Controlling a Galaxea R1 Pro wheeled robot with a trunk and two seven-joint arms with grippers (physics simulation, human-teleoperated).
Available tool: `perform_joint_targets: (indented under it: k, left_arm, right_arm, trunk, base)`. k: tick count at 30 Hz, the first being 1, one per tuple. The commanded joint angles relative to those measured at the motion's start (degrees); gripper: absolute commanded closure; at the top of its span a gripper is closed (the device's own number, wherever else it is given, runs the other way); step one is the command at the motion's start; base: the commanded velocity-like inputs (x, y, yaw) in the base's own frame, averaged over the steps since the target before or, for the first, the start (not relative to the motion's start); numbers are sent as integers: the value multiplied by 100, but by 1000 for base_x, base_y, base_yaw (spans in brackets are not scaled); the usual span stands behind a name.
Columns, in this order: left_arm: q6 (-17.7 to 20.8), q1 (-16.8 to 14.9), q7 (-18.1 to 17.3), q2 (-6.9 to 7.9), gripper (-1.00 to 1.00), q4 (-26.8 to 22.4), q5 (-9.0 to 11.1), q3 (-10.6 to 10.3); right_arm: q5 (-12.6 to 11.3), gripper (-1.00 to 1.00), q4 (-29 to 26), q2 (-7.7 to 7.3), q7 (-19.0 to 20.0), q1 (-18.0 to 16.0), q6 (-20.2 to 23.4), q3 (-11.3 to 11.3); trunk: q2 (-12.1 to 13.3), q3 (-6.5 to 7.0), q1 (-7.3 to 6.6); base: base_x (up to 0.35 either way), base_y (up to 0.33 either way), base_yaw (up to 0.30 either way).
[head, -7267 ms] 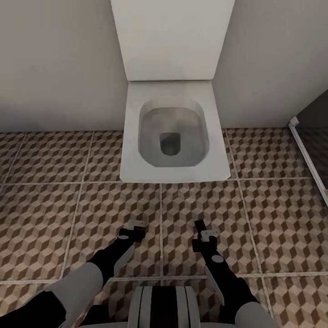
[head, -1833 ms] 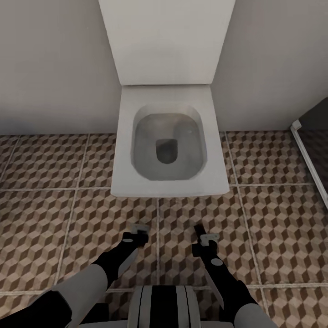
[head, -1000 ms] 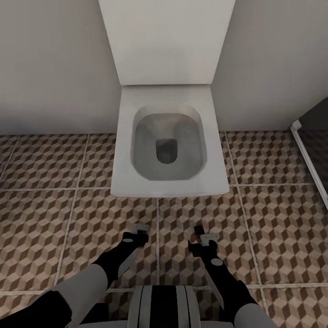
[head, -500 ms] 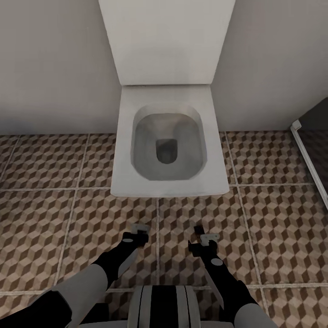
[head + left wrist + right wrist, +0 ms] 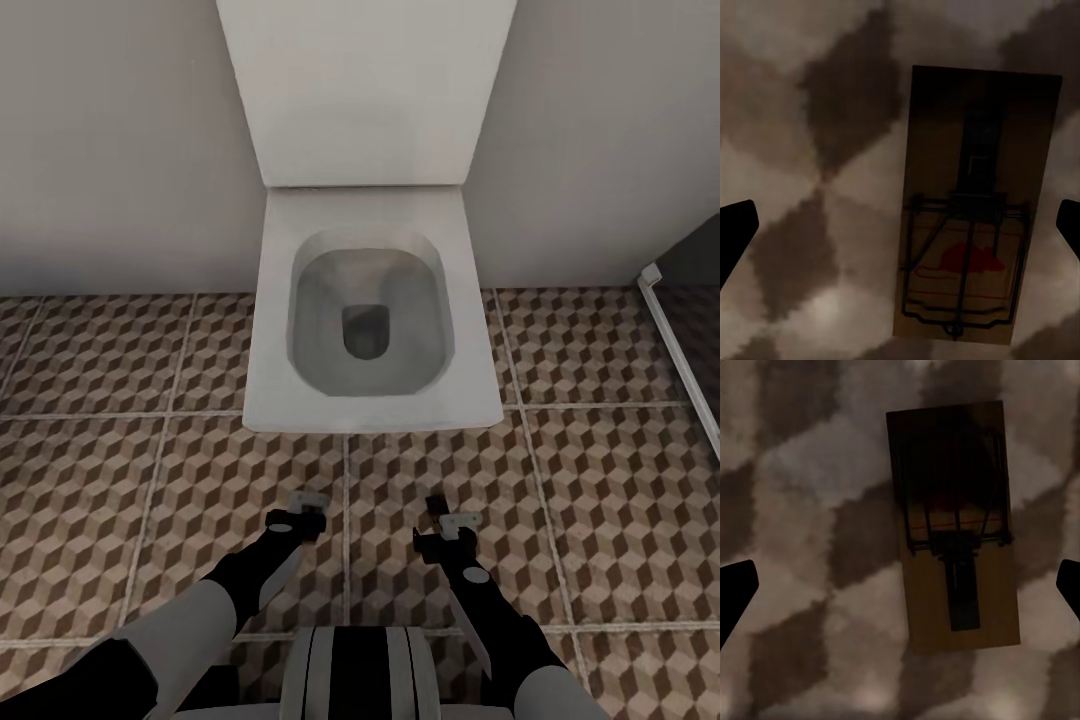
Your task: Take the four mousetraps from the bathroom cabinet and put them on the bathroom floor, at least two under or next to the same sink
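In the left wrist view a mousetrap [image 5: 975, 202] lies flat on the cube-patterned bathroom floor [image 5: 817, 150]. It is a tan board with dark wire and a red mark. My left gripper [image 5: 900, 232] hangs over it, open, its dark fingertips [image 5: 735, 236] wide apart and touching nothing. In the right wrist view a second mousetrap [image 5: 956, 525] lies flat on the floor under my open right gripper [image 5: 900, 592]. In the head view both grippers, left [image 5: 305, 505] and right [image 5: 445, 522], point down at the floor [image 5: 600, 500] just in front of the toilet. The cabinet and sink are out of view.
A white toilet [image 5: 275, 400] with its lid up stands against the grey wall [image 5: 110, 150] straight ahead, close to both grippers. A white-framed glass panel [image 5: 680, 345] runs along the right. Tiled floor stretches to the left and right of the arms.
Since the earliest frame the view has drawn closer to the toilet. About a second ago the right gripper's fingers spread slightly. Nothing has moved since.
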Motion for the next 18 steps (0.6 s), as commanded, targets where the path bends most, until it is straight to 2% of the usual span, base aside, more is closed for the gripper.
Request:
perform_joint_targets:
  k: [1,18]
  left_arm:
    - [24,-4,48,5,-100,-11,40,-48]
    - [24,-4,48,5,-100,-11,40,-48]
  right_arm:
    - [23,-100,-10,-3,-40,0,41,22]
    - [23,-100,-10,-3,-39,0,41,22]
  trunk:
    - [-1,-3,-1]
    - [-1,-3,-1]
  base:
    - [0,0,0]
    - [0,0,0]
